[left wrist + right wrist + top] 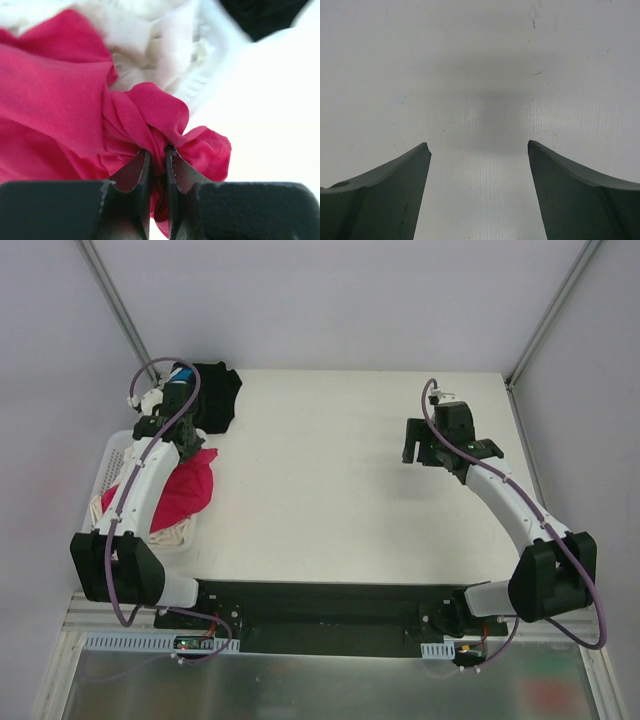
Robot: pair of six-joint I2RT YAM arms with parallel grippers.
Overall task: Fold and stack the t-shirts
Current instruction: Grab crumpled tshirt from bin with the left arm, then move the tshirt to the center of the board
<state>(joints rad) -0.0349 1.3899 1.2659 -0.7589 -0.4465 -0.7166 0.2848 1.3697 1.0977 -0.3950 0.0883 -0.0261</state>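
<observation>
**A:** Where is the magenta t-shirt (186,490)?

**B:** It is heaped over the basket (108,458), spilling across the rim that faces the open table (330,480). The left gripper (157,150) has its jaws pinched nearly together on a bunched fold of it, right at that rim.

**A:** And the black t-shirt (214,390)?

**B:** It lies folded on the table just past the basket's far end, and nothing is touching it.

**A:** What about the right gripper (478,145)?

**B:** Its jaws are spread wide with nothing between them. It hangs over bare table well apart from the basket, on the basket's right.

**A:** So what does the next move hinge on?

**B:** Direction. Most of the shirt sits behind the pinch, back inside the basket, and the free table lies the other way. I'd judge the pull has to go away from the basket and out over the rim. The left arm is plainly the nearer one.

**A:** And the shirt's long axis?

**B:** I can't honestly say. It is one wad, and the wrist view is too close and blurred to pick out a hem or collar.
</observation>
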